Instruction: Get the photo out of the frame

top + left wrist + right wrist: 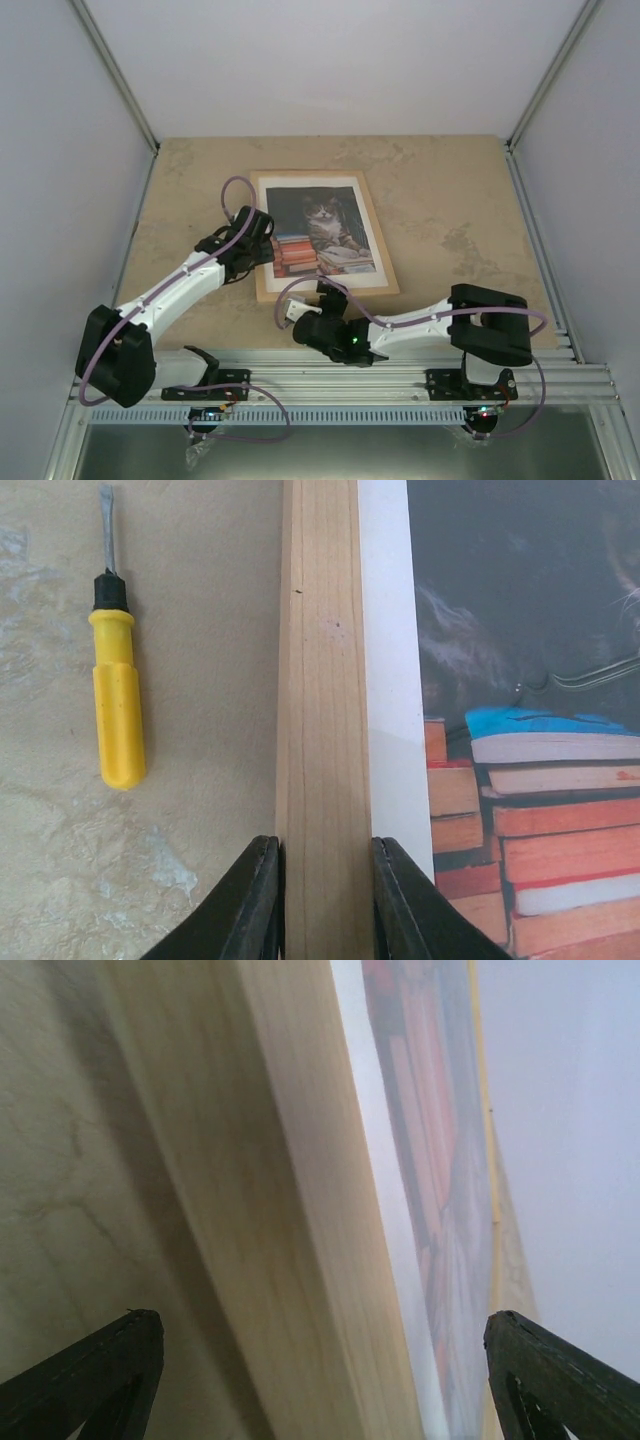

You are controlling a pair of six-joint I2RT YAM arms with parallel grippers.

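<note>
The pale wood frame is held up off the table, and the photo of a cat among orange-red books sits inside it. My left gripper is shut on the frame's left rail. In the left wrist view both fingers of the left gripper press the sides of the frame, with a white border and the photo to its right. My right gripper is at the frame's near edge. The right gripper is open, its fingers wide on either side of the frame and photo, touching neither.
A yellow-handled screwdriver lies on the table just left of the frame, parallel to its rail. White walls enclose the tabletop on three sides. A metal rail carrying the arm bases runs along the near edge.
</note>
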